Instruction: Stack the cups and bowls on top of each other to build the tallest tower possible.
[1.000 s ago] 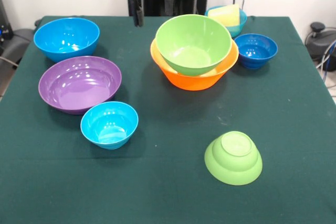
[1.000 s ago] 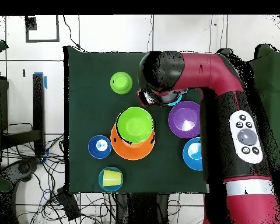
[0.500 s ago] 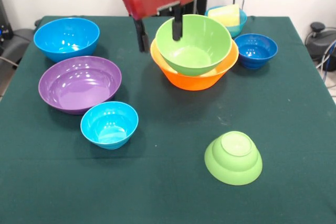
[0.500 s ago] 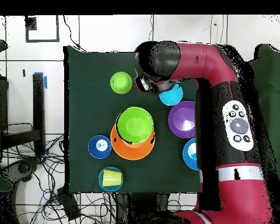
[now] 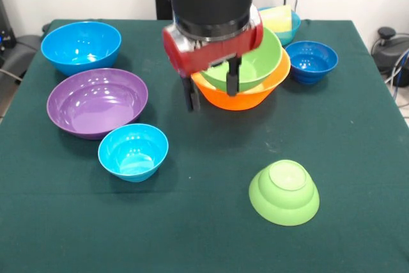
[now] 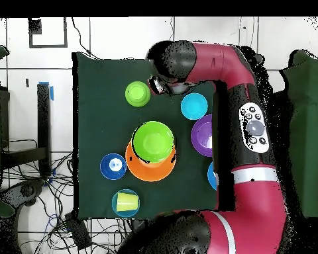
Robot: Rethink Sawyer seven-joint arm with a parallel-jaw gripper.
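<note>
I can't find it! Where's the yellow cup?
In the front view, the yellow cup sits inside a small light blue bowl at the far right, behind the dark blue bowl.

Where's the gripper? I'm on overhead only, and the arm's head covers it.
Observer: Front view shows the gripper open and empty, hanging in front of the orange bowl.
Operator: Small green bowl: rim up or down?
Observer: Rim down. It sits upside down on the table, base up.
Operator: Big blue bowl? The arm hides most of it here.
Observer: Upright and empty in the front view.
</note>
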